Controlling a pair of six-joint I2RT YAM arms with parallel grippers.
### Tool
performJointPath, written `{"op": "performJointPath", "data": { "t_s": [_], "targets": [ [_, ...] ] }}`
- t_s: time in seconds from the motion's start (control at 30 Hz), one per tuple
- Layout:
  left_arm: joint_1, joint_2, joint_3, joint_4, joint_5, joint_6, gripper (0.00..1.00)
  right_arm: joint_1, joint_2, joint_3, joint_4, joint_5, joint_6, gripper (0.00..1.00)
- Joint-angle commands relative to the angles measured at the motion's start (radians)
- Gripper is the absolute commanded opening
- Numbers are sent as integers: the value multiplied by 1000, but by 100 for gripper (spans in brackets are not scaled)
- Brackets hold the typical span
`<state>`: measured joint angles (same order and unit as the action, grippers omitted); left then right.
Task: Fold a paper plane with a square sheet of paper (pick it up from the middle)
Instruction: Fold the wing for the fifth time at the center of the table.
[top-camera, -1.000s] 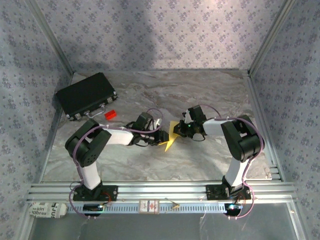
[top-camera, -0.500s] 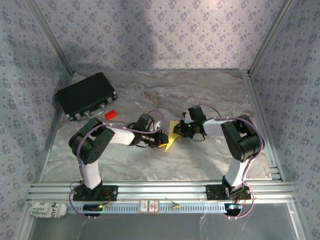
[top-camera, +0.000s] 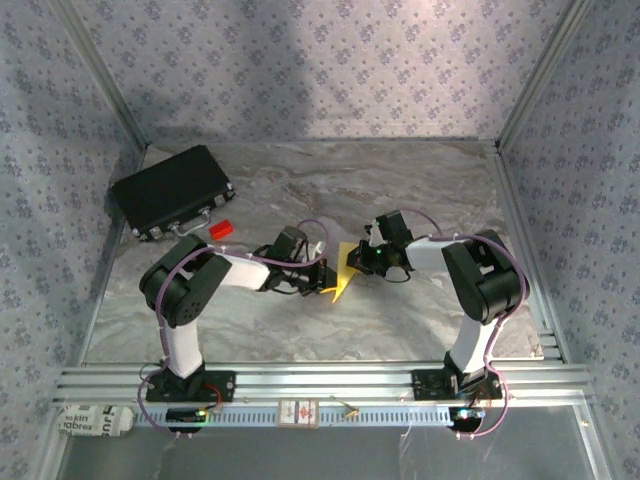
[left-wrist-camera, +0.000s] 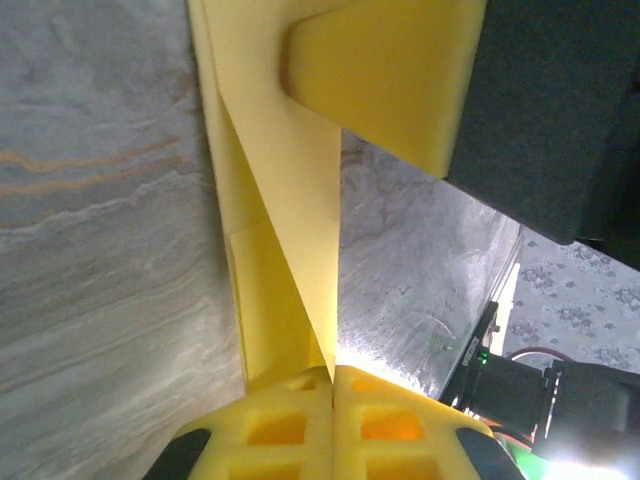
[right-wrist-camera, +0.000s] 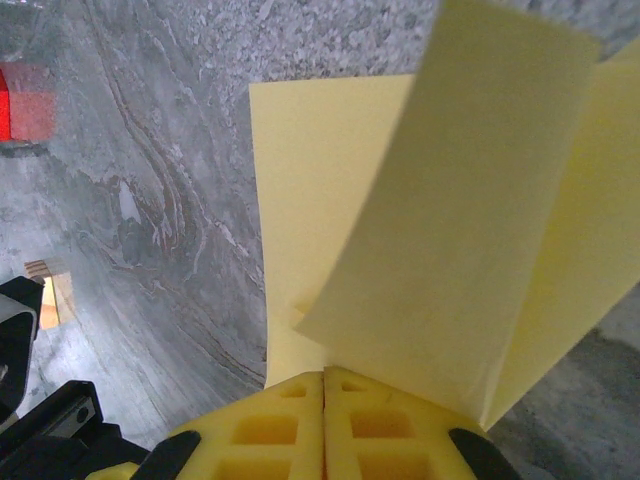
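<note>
Near edge: a ribbed aluminium rail (top-camera: 320, 380) was noted, with both arm bases bolted to it

Mid-table, over the grey marbled tabletop (top-camera: 420, 190): the thin yellow sheet of paper (top-camera: 345, 272) was found partly folded, stretched between the two arms. Whether any part of it rested on the surface could not be told

Left gripper (left-wrist-camera: 333, 385): the yellow foam pads were seen pressed together, with the narrow end of the sheet pinched between them

Right gripper (right-wrist-camera: 325, 385): the pads were likewise closed flat and clamped on the opposite edge, one loose flap curling up above them

Creases and overlapping layers were made out in the left wrist view. No finished dart shape was recognised

Handling, as judged: the sheet is taken to be very light, limp, and easily creased or torn if pulled taut between two clamps. Little slip is expected against the foam. Hold is best taken on the layered edges close to a fold line, where most stiffness is expected

Further back, left: a small red block (top-camera: 221, 229), then a flat black rectangular case (top-camera: 172, 190), neither touched. Patterned wall panels (top-camera: 320, 70) were noted behind
</note>
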<state>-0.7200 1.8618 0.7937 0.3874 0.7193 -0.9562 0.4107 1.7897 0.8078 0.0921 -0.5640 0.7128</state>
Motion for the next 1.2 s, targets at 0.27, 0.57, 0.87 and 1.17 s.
{"op": "performJointPath", "data": {
  "t_s": [0.27, 0.57, 0.87, 1.17],
  "targets": [
    [-1, 41, -46, 63, 88, 10, 0, -3, 36, -25, -126, 95, -26, 8],
    [-5, 38, -38, 0, 105, 43, 8, -4, 37, -23, -135, 104, -28, 8],
    [-25, 34, -38, -44, 117, 71, 4, -5, 36, -22, -146, 117, -30, 8],
    [-39, 10, -52, -103, 105, 104, 2, -4, 34, -23, -156, 131, -33, 8]
  ]
}}
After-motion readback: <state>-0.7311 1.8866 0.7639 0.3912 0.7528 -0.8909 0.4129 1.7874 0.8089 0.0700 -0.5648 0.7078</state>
